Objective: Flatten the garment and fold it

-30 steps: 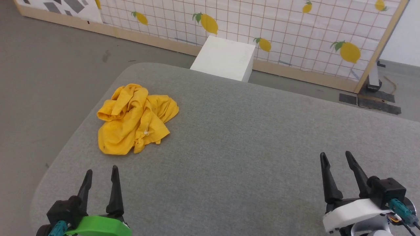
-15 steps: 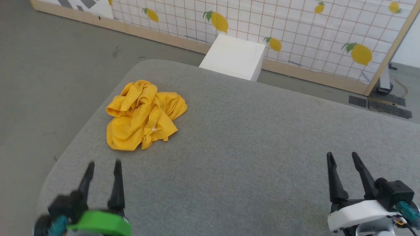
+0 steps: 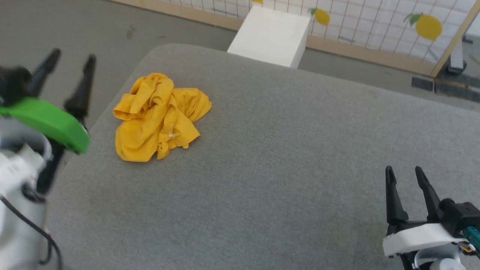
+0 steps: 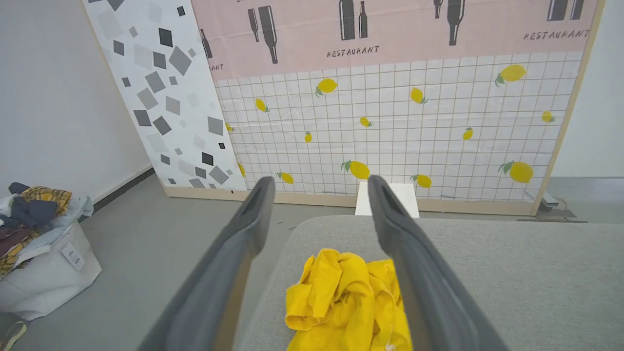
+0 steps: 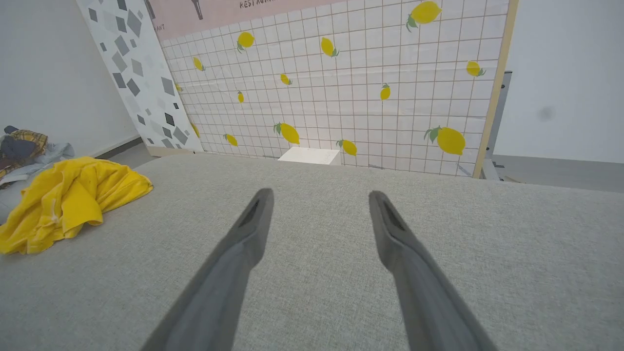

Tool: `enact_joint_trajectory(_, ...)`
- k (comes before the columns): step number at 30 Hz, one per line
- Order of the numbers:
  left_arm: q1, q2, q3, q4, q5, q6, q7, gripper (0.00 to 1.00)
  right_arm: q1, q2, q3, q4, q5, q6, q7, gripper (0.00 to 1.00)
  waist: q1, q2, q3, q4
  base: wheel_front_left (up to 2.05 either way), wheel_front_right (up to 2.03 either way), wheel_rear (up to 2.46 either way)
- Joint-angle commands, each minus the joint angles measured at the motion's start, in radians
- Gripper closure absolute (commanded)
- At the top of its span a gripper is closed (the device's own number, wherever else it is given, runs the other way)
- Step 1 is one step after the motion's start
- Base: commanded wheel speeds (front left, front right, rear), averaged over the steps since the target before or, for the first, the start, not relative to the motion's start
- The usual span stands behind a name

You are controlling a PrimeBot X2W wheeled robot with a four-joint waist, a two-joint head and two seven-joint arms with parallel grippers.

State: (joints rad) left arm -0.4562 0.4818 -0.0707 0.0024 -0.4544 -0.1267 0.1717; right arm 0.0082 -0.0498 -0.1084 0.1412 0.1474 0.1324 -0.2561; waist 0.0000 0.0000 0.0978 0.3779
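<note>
I see the garment (image 3: 159, 118) crumpled at ten o'clock on the grey pad (image 3: 285, 157) — my left gripper (image 3: 74, 55) hangs at nine, fingers apart, seemingly clear of it, though blurred. At four o'clock, my right gripper (image 3: 404, 170) — fingers apart, empty.

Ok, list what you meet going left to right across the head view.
left gripper, jaws apart → garment, crumpled on the grey table → white box beyond the table's far edge → right gripper, jaws apart.
</note>
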Motion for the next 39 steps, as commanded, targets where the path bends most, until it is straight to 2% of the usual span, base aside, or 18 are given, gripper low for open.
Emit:
enact_joint_trajectory(1, -0.045, 0.015, -0.005, 0.039, -0.035, -0.004, 0.029, 0.00, -0.025, 0.000, -0.001, -0.008, -0.010, -0.002, -0.006, 0.00, 0.0000, 0.0000, 0.057, -0.041, 0.00, 0.00, 0.00)
enact_joint_trajectory(8, -0.221, 0.043, 0.006, 0.313, -0.200, -0.004, 0.211, 0.00, -0.062, 0.000, -0.002, -0.030, -0.038, -0.002, -0.006, 0.00, 0.0000, 0.0000, 0.147, -0.138, 0.00, 0.00, 0.00)
enact_joint_trajectory(14, -0.283, 0.069, -0.012, 0.471, -0.252, -0.004, 0.352, 0.00, -0.084, 0.000, -0.010, -0.066, -0.055, -0.002, -0.006, 0.00, 0.0000, 0.0000, 0.234, -0.219, 0.00, 0.00, 0.00)
enact_joint_trajectory(22, -0.305, 0.089, -0.022, 0.615, -0.277, 0.008, 0.445, 0.00, -0.106, 0.000, -0.017, -0.117, -0.055, -0.002, -0.006, 0.00, 0.0000, 0.0000, 0.344, -0.294, 0.00, 0.00, 0.00)
enact_joint_trajectory(27, -0.318, 0.078, -0.016, 0.687, -0.306, 0.033, 0.501, 0.00, -0.107, 0.000, -0.029, -0.140, -0.053, -0.002, -0.006, 0.00, 0.0000, 0.0000, 0.388, -0.318, 0.00, 0.00, 0.00)
enact_joint_trajectory(33, -0.326, 0.070, -0.035, 0.747, -0.293, 0.040, 0.491, 0.02, -0.113, 0.000, -0.024, -0.156, -0.047, -0.002, -0.006, 0.00, 0.0000, 0.0000, 0.410, -0.341, 0.00, 0.00, 0.00)
enact_joint_trajectory(34, -0.326, 0.073, -0.046, 0.750, -0.284, 0.032, 0.479, 1.00, -0.114, 0.000, -0.023, -0.158, -0.046, -0.002, -0.006, 0.00, 0.0000, 0.0000, 0.411, -0.343, 0.00, 0.00, 0.00)
enact_joint_trajectory(39, -0.330, 0.079, -0.061, 0.779, -0.304, 0.010, 0.479, 1.00, -0.116, 0.000, -0.030, -0.162, -0.045, -0.002, -0.006, 0.00, 0.0000, 0.0000, 0.409, -0.346, 0.00, 0.00, 0.00)
